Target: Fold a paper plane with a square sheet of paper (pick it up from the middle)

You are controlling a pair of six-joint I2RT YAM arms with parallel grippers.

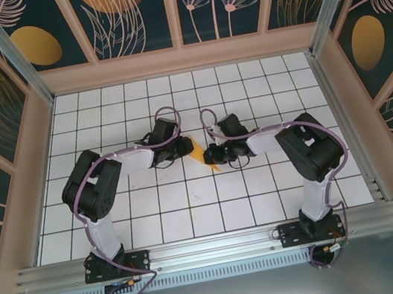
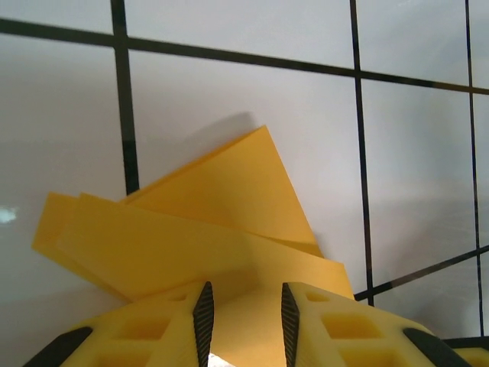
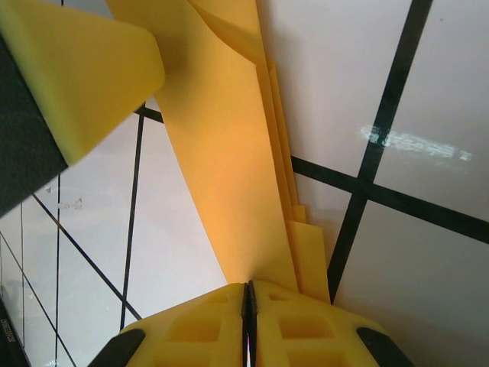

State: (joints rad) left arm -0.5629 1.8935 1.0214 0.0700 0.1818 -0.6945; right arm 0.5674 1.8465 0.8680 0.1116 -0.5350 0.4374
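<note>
The orange-yellow paper plane [image 1: 199, 151], folded into a narrow layered dart, is held just above the white grid table between my two grippers. My left gripper [image 1: 183, 149] is at its left end. In the left wrist view the left gripper [image 2: 245, 321] stands open, and the folded paper plane [image 2: 229, 206] runs through the gap without being pinched. My right gripper [image 1: 213, 158] is at the right end. In the right wrist view the right gripper [image 3: 249, 321] is shut on the edge of the paper plane [image 3: 221, 153], whose layers fan out to the right. A yellow left finger [image 3: 84, 69] shows at the upper left there.
The white grid-tiled table [image 1: 190, 201] lies inside wooden walls with dark floral panels [image 1: 129, 15]. An aluminium rail [image 1: 213, 246] carries both arm bases at the near edge. Both arms bend inward towards the table's middle.
</note>
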